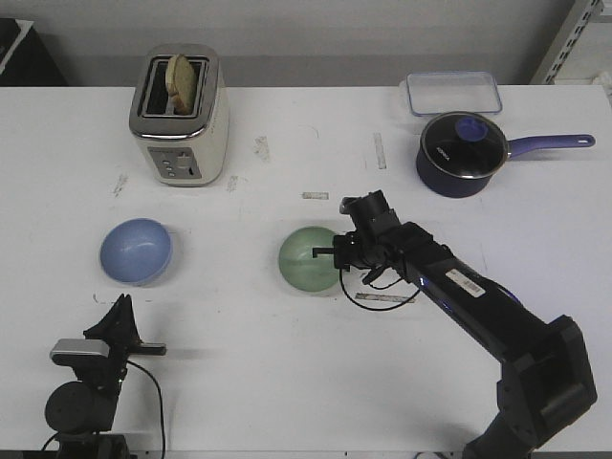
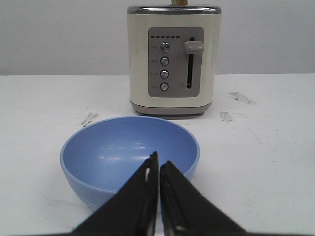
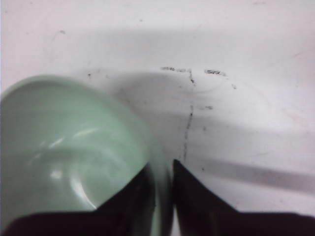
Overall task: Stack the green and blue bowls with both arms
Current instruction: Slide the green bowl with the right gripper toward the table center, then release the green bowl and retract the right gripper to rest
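Observation:
The pale green bowl (image 1: 304, 260) sits upright near the middle of the table. My right gripper (image 1: 332, 252) is shut on its right rim, one finger inside and one outside; the right wrist view shows the rim (image 3: 64, 152) pinched between the fingers (image 3: 162, 169). The pale blue bowl (image 1: 136, 251) sits upright at the left, apart from the green one. My left gripper (image 1: 122, 304) is shut and empty, just in front of the blue bowl; in the left wrist view its tips (image 2: 158, 164) are at the near side of the bowl (image 2: 113, 152).
A cream toaster (image 1: 180, 115) with a bread slice stands at the back left, behind the blue bowl (image 2: 174, 59). A dark blue lidded saucepan (image 1: 462, 153) and a clear container (image 1: 452, 93) stand at the back right.

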